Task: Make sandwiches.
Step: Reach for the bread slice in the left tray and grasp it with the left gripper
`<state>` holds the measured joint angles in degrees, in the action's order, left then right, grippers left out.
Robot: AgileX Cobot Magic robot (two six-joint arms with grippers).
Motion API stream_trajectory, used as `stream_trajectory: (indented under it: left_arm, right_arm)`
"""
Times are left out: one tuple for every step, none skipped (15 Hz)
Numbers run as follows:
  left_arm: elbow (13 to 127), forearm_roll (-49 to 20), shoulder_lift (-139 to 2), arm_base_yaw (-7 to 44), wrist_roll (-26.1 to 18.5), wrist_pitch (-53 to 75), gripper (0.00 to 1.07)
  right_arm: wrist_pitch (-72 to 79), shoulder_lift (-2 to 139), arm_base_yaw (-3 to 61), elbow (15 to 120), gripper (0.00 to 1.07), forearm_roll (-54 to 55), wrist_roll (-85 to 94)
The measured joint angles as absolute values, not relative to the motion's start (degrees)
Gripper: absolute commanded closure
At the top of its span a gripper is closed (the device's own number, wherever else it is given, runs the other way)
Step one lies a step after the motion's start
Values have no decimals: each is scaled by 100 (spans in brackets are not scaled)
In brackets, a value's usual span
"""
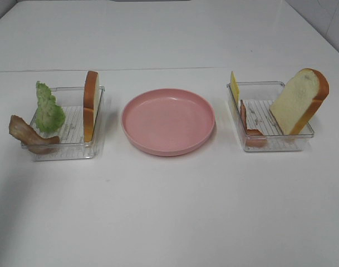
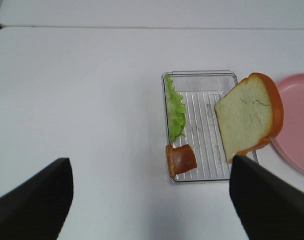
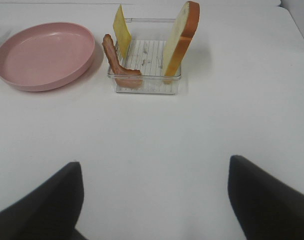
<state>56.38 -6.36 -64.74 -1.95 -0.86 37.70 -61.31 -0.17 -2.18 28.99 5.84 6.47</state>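
Observation:
Nothing is stacked. A left clear tray (image 1: 69, 88) holds a green lettuce leaf (image 1: 49, 111), a bacon strip (image 1: 24, 132) draped over its rim, and a bread slice (image 1: 90, 103) on edge. A right clear tray (image 1: 280, 146) holds a yellow cheese slice (image 1: 234, 88), a bacon strip (image 1: 248, 125) and a leaning bread slice (image 1: 300, 100). Neither gripper shows in the high view. In the left wrist view the left gripper (image 2: 151, 165) is open and empty, short of the lettuce (image 2: 175, 112) and bread (image 2: 247, 116). In the right wrist view the right gripper (image 3: 155, 167) is open and empty, well short of the cheese (image 3: 123, 30) and bread (image 3: 181, 37).
An empty pink round plate (image 1: 168, 119) sits between the two trays on the white table. It shows in the left wrist view (image 2: 296, 120) and in the right wrist view (image 3: 44, 52). A seam in the tabletop runs behind the trays.

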Motion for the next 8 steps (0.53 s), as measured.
stream_trajectory:
  left_arm:
    - [6091,-739,-6956,-195,-86,4120,26]
    - [6274,-785,-7133,-195,-86,4320,26]
    - [6715,-848,-7546,-172,-86,4721,26]
    - [7076,-859,-7930,-109,-86,5042,26]
    - [7454,-859,-8262,-23,-86,5323,26]
    - [7786,-859,-8594,86,-86,5632,26]
    - [7964,-865,-8778,155,-86,5775,26]
    - [8463,-865,-9276,384,-86,6102,26]
  right_arm:
    - [-6131,-17,-218,2899,32,584,647]
    - [-6131,-17,-218,2899,32,584,647]
    - [-6131,-17,-218,2899,32,584,647]
    - [-6131,-17,-218,2899,32,584,647]
    - [-6131,-17,-218,2899,32,584,647]
    - [-6131,-17,-218,2899,32,584,647]
    - [-6131,-17,-218,2899,32,584,647]
    - [-6131,-17,-218,2899,32,584,647]
